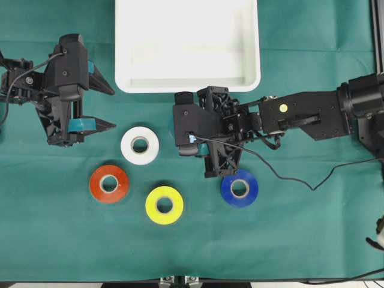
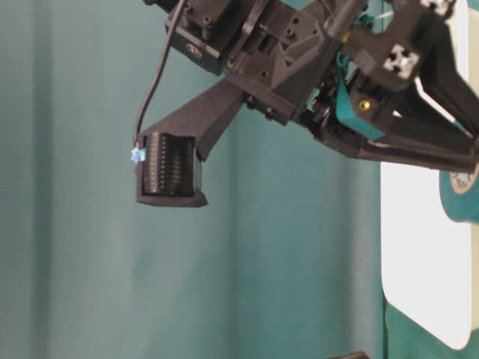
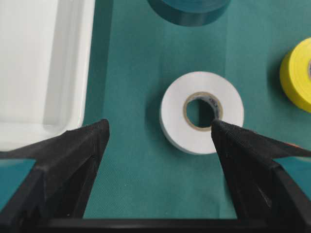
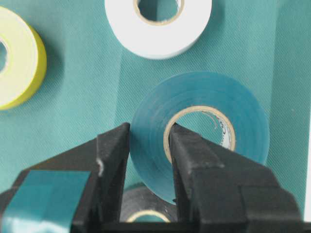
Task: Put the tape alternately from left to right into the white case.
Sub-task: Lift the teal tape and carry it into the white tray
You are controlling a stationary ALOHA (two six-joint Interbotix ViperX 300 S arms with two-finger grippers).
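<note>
White case (image 1: 187,84), green cloth (image 1: 312,228); white (image 1: 140,145), red (image 1: 109,183), yellow (image 1: 164,204), blue (image 1: 239,188), teal (image 4: 204,97) tape rolls

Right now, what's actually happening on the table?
The right end effector is shut on the teal tape, one finger outside the ring and one in its core, with the black tape just below it. The left end effector is open above the cloth beside the white tape, holding nothing. The white case shows no rolls inside. The red tape, yellow tape and blue tape lie on the green cloth.
</note>
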